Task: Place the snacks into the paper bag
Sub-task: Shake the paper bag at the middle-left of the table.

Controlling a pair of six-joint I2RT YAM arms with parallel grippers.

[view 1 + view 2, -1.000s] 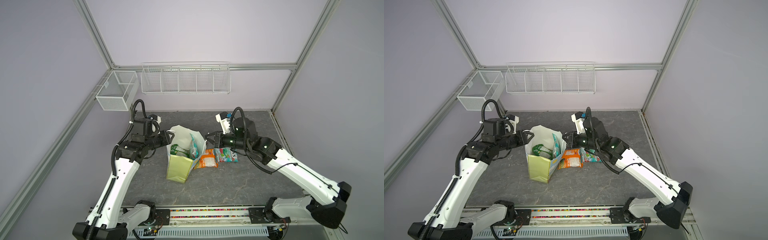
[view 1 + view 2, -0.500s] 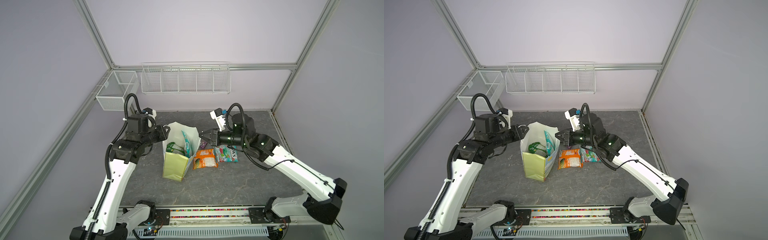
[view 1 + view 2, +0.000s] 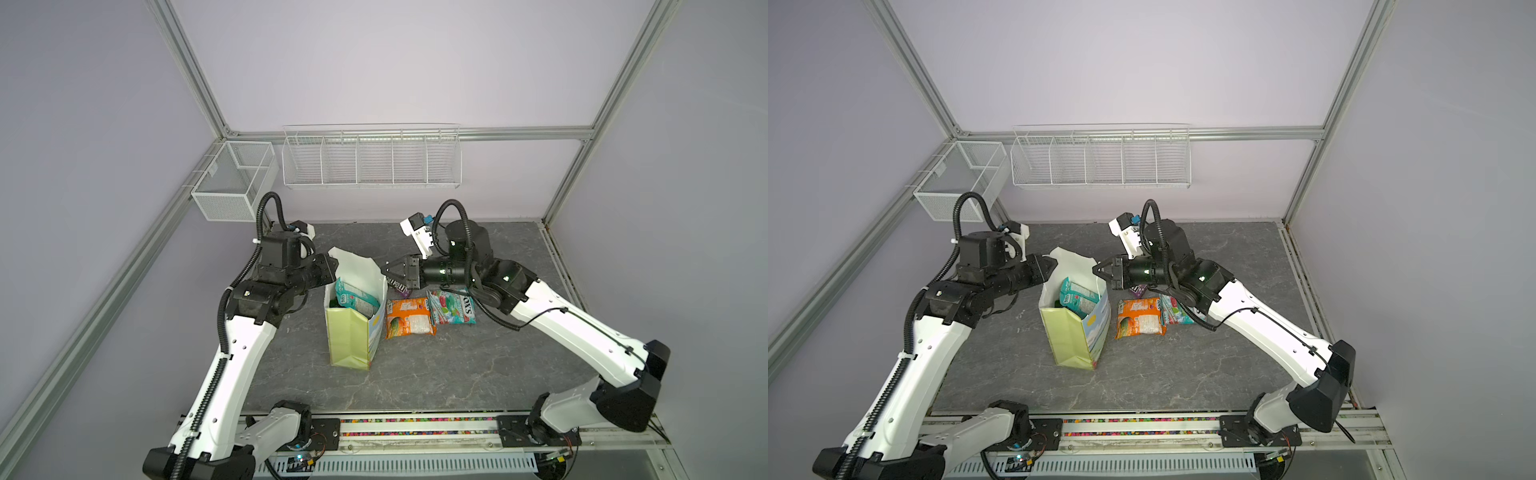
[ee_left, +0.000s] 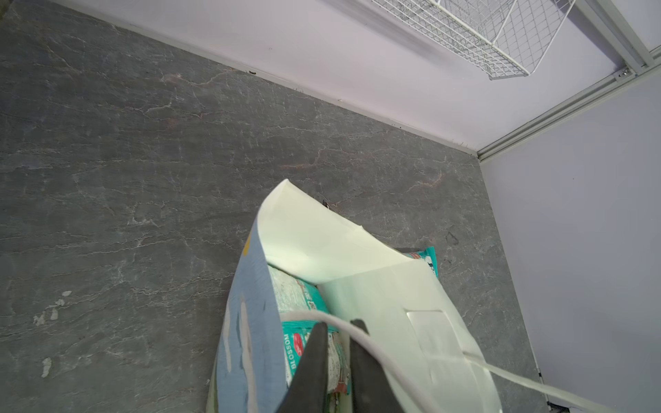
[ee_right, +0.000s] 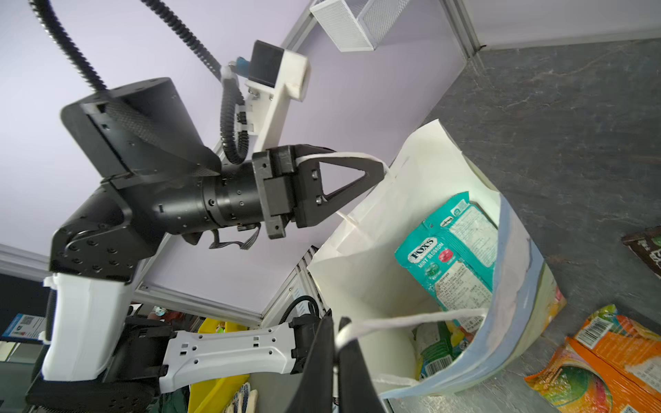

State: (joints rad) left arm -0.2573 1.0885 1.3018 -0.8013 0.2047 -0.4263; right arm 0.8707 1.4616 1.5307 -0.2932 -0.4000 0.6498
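a grey stone-look table (image 3: 457, 365) filled the lower half of both top views, with the white left arm (image 3: 232, 357) rising from the lower left and the right arm (image 3: 582, 332) from the lower right. on the back wall, upper middle, hung a long wire basket (image 3: 370, 160), and a small wire basket (image 3: 232, 187) to its left. the paper bag (image 3: 351, 332) stood upright just left of the frame's centre, mouth open, between the two grippers. inside it a teal packet (image 5: 450, 257) leaned near the top, with a green packet (image 5: 434, 343) lower down. right of the bag, flat on the table, lay an orange packet (image 3: 409, 322) just beside it, a teal and red packet (image 3: 453, 311) further right, and a small brown-purple packet (image 3: 399, 287) partly under the right gripper (image 3: 384, 268). that gripper, at the bag's right rim, was clamped tight on a cord handle (image 5: 411, 318). the left gripper (image 3: 333, 266), at the bag's left rim, had its fingers (image 4: 314, 357) nearly together with the second cord handle (image 4: 393, 352) running across them; whether they pinched it could not be told.
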